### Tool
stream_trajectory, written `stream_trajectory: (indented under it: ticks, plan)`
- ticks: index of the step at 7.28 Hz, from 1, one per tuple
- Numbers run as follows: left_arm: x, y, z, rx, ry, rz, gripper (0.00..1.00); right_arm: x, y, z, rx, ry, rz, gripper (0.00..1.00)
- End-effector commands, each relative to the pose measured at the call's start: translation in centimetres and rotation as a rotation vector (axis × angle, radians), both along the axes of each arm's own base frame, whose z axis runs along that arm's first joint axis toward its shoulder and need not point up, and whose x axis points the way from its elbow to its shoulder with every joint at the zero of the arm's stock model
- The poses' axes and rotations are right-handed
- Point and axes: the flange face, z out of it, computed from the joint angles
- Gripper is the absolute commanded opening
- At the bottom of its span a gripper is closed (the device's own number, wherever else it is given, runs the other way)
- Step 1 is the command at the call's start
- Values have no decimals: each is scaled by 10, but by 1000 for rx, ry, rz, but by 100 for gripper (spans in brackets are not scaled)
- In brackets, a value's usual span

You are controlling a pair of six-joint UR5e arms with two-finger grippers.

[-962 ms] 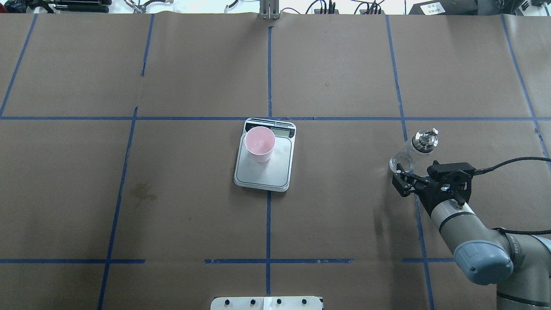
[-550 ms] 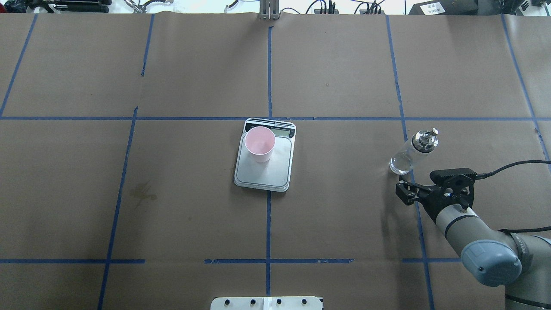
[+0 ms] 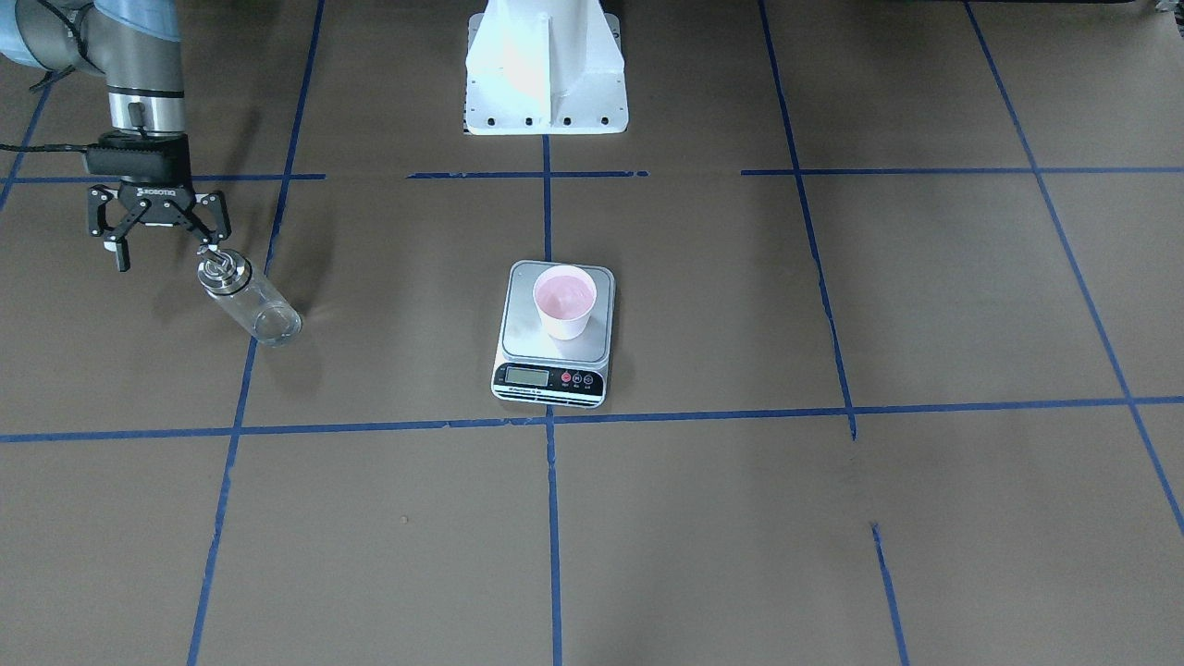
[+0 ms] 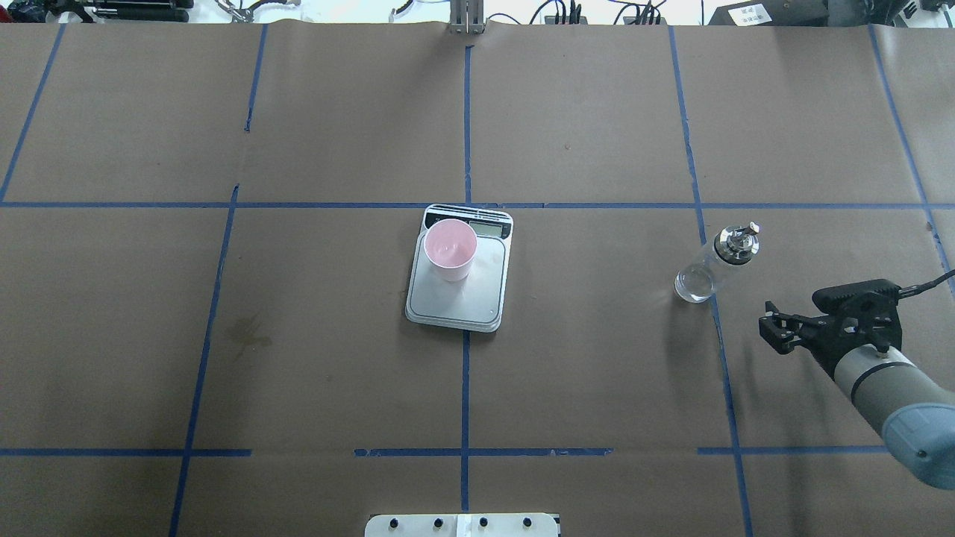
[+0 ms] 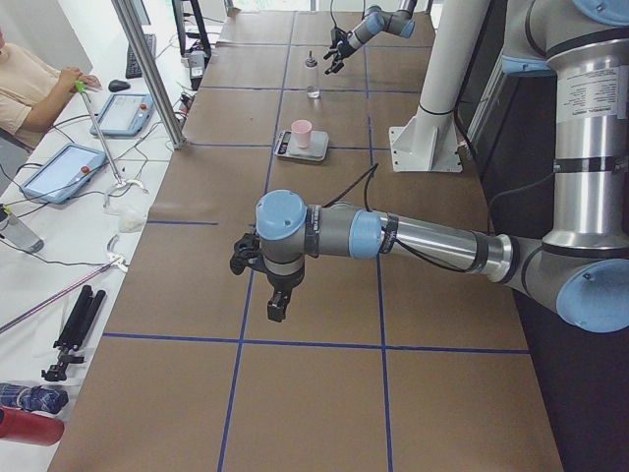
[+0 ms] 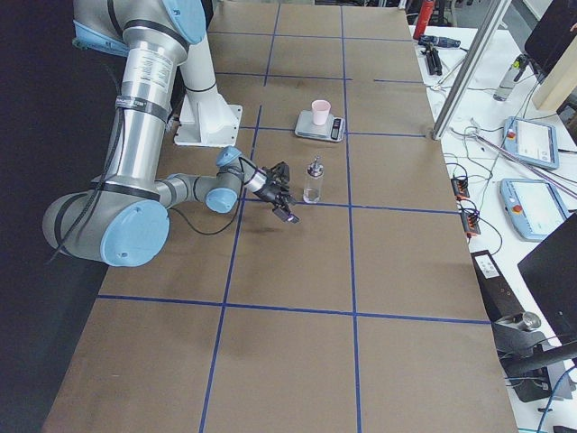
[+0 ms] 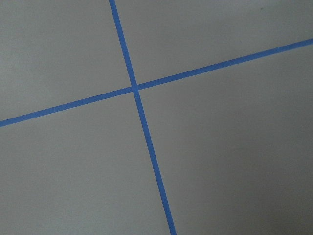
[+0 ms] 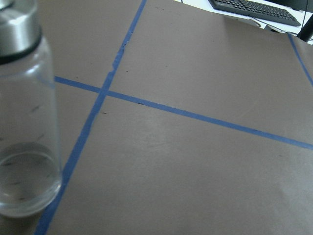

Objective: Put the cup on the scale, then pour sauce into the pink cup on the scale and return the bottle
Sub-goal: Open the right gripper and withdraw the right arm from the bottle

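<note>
Quick take on handling the clear glass cylindrical bottle with the shiny metal collar [image 4: 705, 268]. It stands upright on the brown paper-covered surface [image 4: 597, 373], on the robot's right and well apart from the small steel-topped digital scale [image 4: 477, 298]. The pale pink tapered plastic cup [image 4: 450, 248] already sits on that scale. The right pincer [image 3: 166, 252] is near the bottle but not touching it, with its jaws spread wide and nothing between them. The left pincer [image 5: 257, 283] only shows up in the side view, and it's open. My guess is the bottle is rigid, smooth and slippery, and breakable if it tips or gets knocked. There's only a shallow layer of clear liquid [image 8: 27, 171] at the bottom, so it's probably pretty light, with most of the weight being the glass itself. I'd grab it across the straight glass wall around mid-height, below the collar [image 4: 731, 247]. I wouldn't take it by the little spout cap, since that's narrow and rounded and looks likely to slip. Firm squeeze, centred, so it doesn't swivel when tilted.
</note>
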Motion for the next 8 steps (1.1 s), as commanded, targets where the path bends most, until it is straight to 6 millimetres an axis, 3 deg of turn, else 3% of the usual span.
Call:
stream_trajectory:
  ticks: [1,5,7,8]
  plan:
    - [0,0,1,-2,0,0,100,69,-54,32,-50,159,-27,100]
    - [0,1,1,-2,0,0,100,209,-183,83,-207,195,-248,100]
    - [0,1,3,-6,0,0,100,265,-191,93,-313,187,-306,100]
    - [0,1,7,-11,0,1,100,280,-193,95,-388,123,-334,100]
